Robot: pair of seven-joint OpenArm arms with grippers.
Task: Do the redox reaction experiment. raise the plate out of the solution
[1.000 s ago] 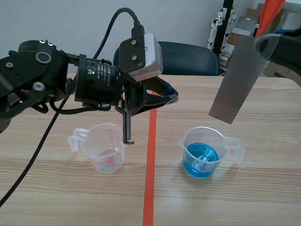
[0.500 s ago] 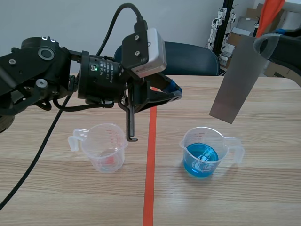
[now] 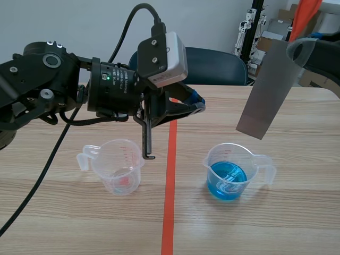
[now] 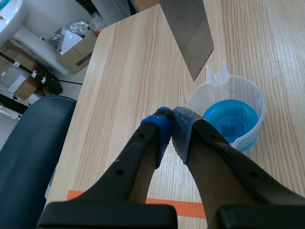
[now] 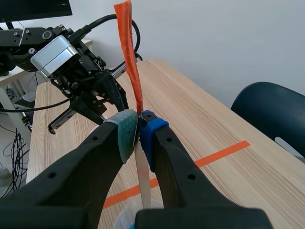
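The right gripper point(image 5: 138, 129) pinches the grey metal plate point(image 3: 265, 90) near its upper end. The plate hangs tilted, clear above the measuring cup of blue solution point(image 3: 234, 172). The left gripper point(image 4: 171, 119) is closed on nothing. The risk is that a narrow pinch lets the plate swing or slip, dripping on the table point(image 3: 297, 212) or toppling the cup.

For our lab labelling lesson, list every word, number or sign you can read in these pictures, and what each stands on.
No text can be read for certain.
Red graduation marks on the clear plastic measuring cup near the left arm: too small to read.
White print on the left arm's black wrist ring: blurred.
The grey metal plate and the clear plastic cup of blue solution: no print visible.
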